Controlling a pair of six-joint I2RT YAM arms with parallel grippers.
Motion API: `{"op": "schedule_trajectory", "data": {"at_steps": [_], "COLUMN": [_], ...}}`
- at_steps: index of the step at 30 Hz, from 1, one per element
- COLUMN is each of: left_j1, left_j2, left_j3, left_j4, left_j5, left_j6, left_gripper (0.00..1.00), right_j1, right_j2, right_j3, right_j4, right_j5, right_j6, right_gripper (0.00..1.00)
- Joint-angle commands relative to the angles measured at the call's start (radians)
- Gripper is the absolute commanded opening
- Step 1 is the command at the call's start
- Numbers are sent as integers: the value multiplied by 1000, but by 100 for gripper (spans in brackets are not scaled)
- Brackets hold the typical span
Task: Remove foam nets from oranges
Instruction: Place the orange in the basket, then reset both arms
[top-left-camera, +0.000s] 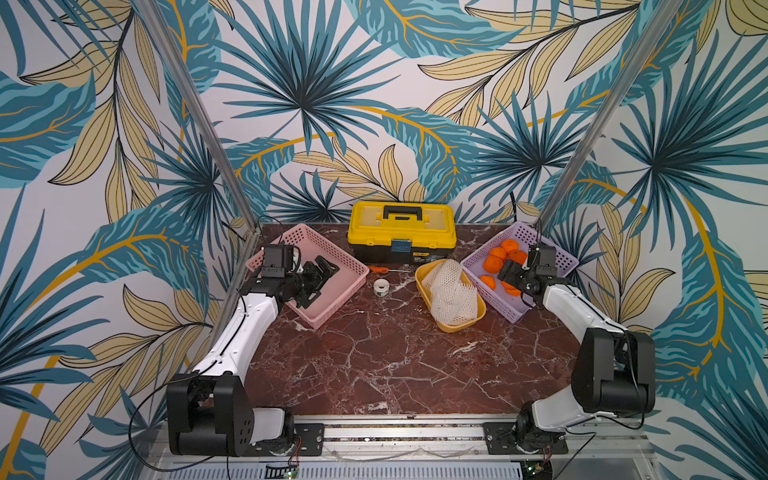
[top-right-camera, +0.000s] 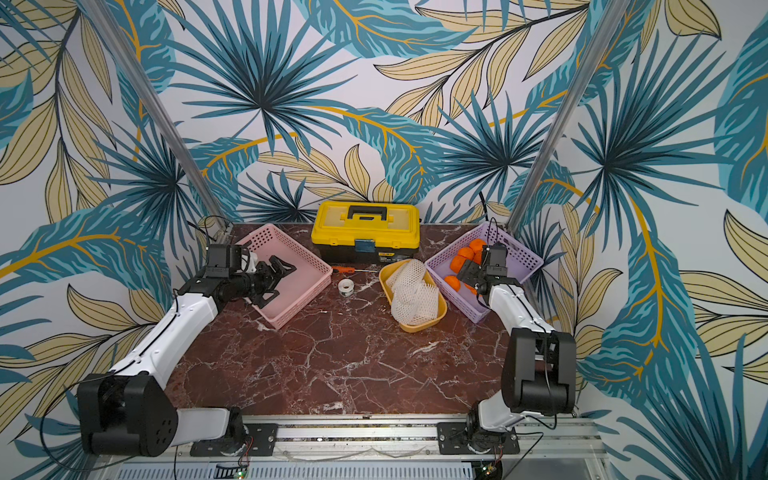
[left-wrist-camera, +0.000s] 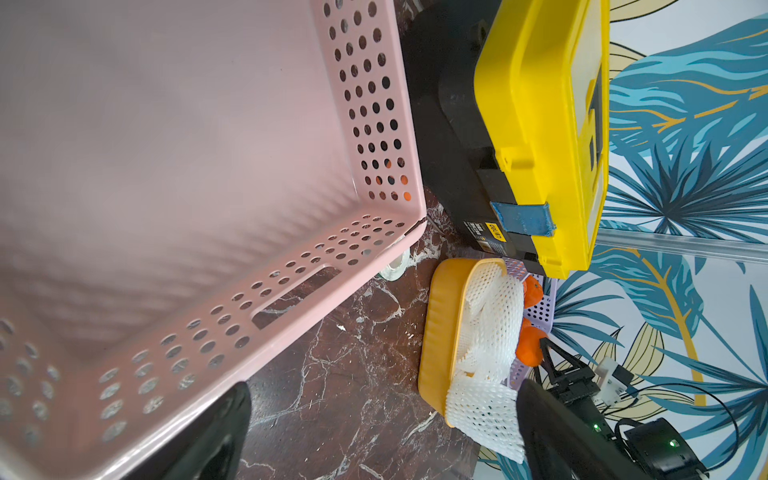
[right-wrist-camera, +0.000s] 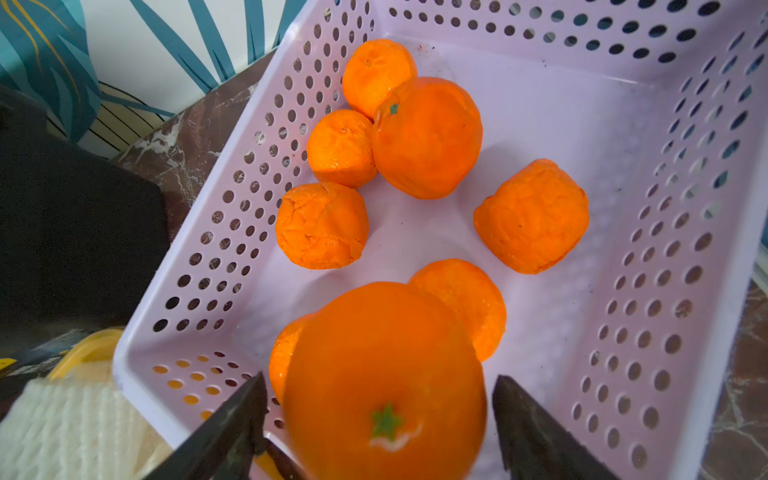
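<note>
Six bare oranges (right-wrist-camera: 428, 137) lie in plain sight on the floor of the purple basket (right-wrist-camera: 665, 249), and a sliver of another shows behind the nearest fruit. Four of them crowd together by one perforated wall; the rest sit apart. The right end effector (right-wrist-camera: 378, 377) hangs over this basket with its fingers spread. One more orange (right-wrist-camera: 386, 332), stem spot facing the wrist camera, sits between them with a thin gap on each side, so it is not clamped.

White foam nets (top-left-camera: 451, 291) are heaped in the yellow tray (top-left-camera: 455, 328), just beside the purple basket on the marble desk (top-left-camera: 374, 361); one net spills over the tray's near rim.

On the other side, the left end effector (top-left-camera: 320, 282) hovers over the pink basket (top-left-camera: 336, 307), jaws wide apart and holding nothing. A yellow toolbox (top-left-camera: 401, 230) stands at the back of the desk between the two baskets. Just in front of it lie a screwdriver (top-left-camera: 380, 270) and a small roll of tape (top-left-camera: 380, 286).
</note>
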Motion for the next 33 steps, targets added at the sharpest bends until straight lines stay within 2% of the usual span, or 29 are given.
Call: {"op": "schedule_trajectory", "data": {"at_steps": [1,5,10,16,19,22,27,30,33], "left_j1": [6,-6,-43,-68,-69,-70,-71,-71,-64], "left_j2": [-47,-94,-185,-335,-408,-469,-562,-561,-495], "left_j3": [-15,-7,-1,-20,-67,-153,-374,-461,-486], "left_j4": [8,-18,-61,-79,-73,-1,233,335,456], "left_j5": [-36,-103,-263,-512,-702,-841,-1054,-1084,-1129], "left_j6": [28,46,74,127,149,206,330,355,438], "left_gripper": [100,100,100,100,100,100,100,99,99], "right_j1": [1,2,2,0,2,3,70,135,152], "right_j2": [10,-30,-167,-399,-503,-560,-542,-501,-444], "right_j3": [7,-23,-118,-313,-432,-514,-602,-654,-659], "right_j4": [11,29,113,298,417,494,594,699,758], "right_j5": [2,2,30,122,220,249,327,363,308], "right_j6": [2,19,49,89,93,57,-79,-202,-248], "right_gripper": [93,97,97,97,100,100,100,100,100]}}
